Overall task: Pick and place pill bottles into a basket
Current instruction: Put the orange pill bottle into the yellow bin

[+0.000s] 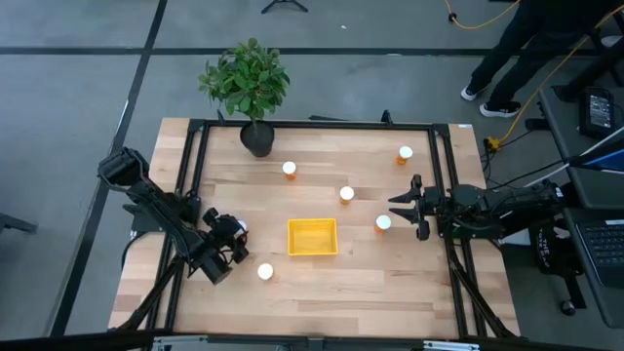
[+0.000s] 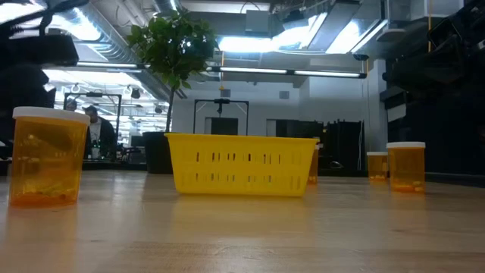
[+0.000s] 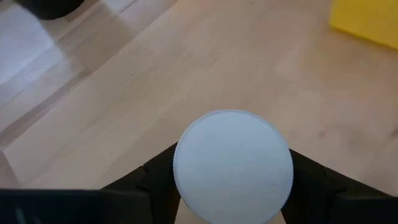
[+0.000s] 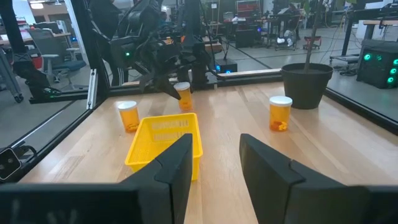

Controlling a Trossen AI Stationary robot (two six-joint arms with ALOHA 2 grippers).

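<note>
- The left gripper [image 1: 237, 237] sits at the table's left edge, clamped on a pill bottle [image 3: 233, 167]. In the left wrist view the white cap fills the gap between the two dark fingers, which press against its sides. The bottle is off to the left of the basket, apart from it.
- The basket [image 1: 312, 237] lies near the middle of the table [image 1: 322, 292] with nothing in it, so I judge this is the first bottle on its way there.
- Five other bottles stand upright and well spread: one near the front left [image 1: 264, 272], one below the plant pot [image 1: 289, 169], one just behind the basket [image 1: 346, 194], one right of the basket [image 1: 383, 223], and one at the far right corner [image 1: 405, 153].
- The right gripper [image 1: 405, 209] waits at the right edge, jaws spread and holding nothing, just beside the bottle right of the basket, likely its next pick.
- The plant [image 1: 248, 83] stands at the back, out of both arms' paths.
- A person's legs [image 1: 507, 58] show beyond the far right corner, clear of the table.
</note>
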